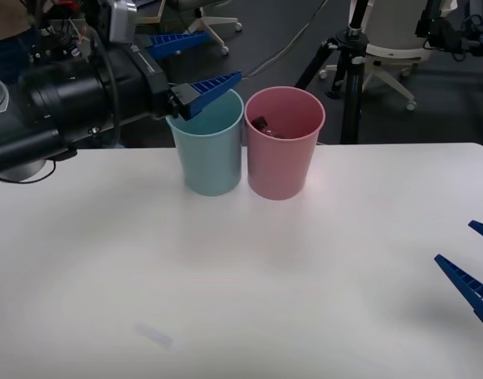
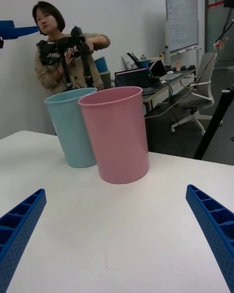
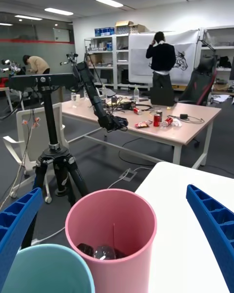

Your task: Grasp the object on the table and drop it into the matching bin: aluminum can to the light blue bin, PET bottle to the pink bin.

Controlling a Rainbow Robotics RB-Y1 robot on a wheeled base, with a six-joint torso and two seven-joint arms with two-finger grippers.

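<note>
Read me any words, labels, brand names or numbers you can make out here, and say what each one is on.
None can be read.
PET bottle inside the pink bin: label hidden.
Light blue bin: plain, unmarked.
Red cans on the far desk: print too small.
Whiteboard: marks too faint.

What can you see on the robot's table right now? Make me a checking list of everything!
Surface: white table, bare apart from the two bins.
Job's things: PET bottle lies inside the pink bin; the light blue bin stands touching it on the robot's left.
Clutter: nothing seen on the table.
Grippers: left gripper open, raised above the light blue bin's rim, holding nothing; right gripper open, low over the table's right edge, holding nothing.
Cables: a cable runs across the floor behind the table.
Surroundings: black tripod behind the pink bin, office chairs beyond.
</note>
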